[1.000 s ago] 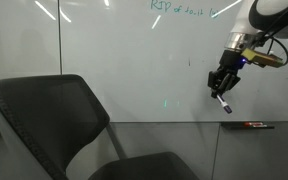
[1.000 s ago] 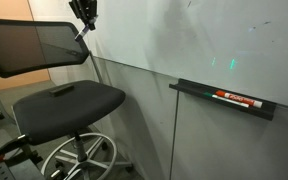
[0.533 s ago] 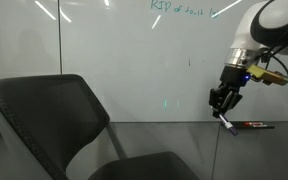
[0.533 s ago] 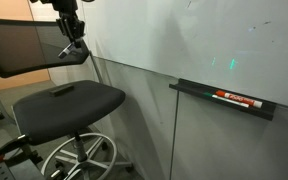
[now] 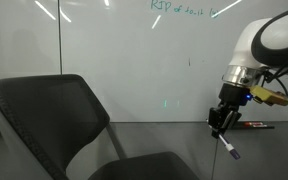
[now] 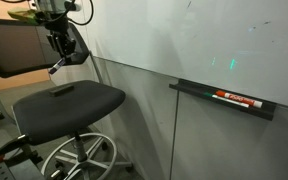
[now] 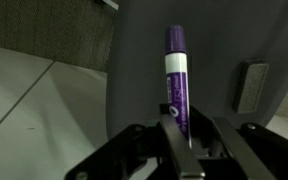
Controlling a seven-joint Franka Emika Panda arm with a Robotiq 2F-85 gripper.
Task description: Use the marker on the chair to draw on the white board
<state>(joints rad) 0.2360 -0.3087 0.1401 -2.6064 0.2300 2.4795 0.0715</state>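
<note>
**benchrat:** So where's the marker right now?

**me:** The purple marker (image 7: pixel 176 75) is in my gripper (image 7: pixel 184 132). The jaws are clamped narrow on the lower barrel, and most of its length pokes out past the fingertips. In the wrist view it points down at the chair (image 6: pixel 96 98), hanging over the dark seat and not touching it. There's a small grey block (image 7: pixel 249 87) lying on the seat just beside the line of the marker. I think it's an eraser, but I can't swear to it.

**benchrat:** Why hold it so far back?

**me:** That way the free end reaches the white board (image 5: pixel 124 60) before the fingers do. In an exterior view the marker (image 5: pixel 228 149) slants down and away from the board, so nothing is being drawn now. My guess is I need to lower it to the chair seat and let go.

**benchrat:** Is the cap on?

**me:** I can't tell from here. The other marker (image 6: pixel 236 98), the one with the red markings, sits in the tray (image 6: pixel 189 88) on the board. That one isn't mine, so I'm leaving it.
</note>
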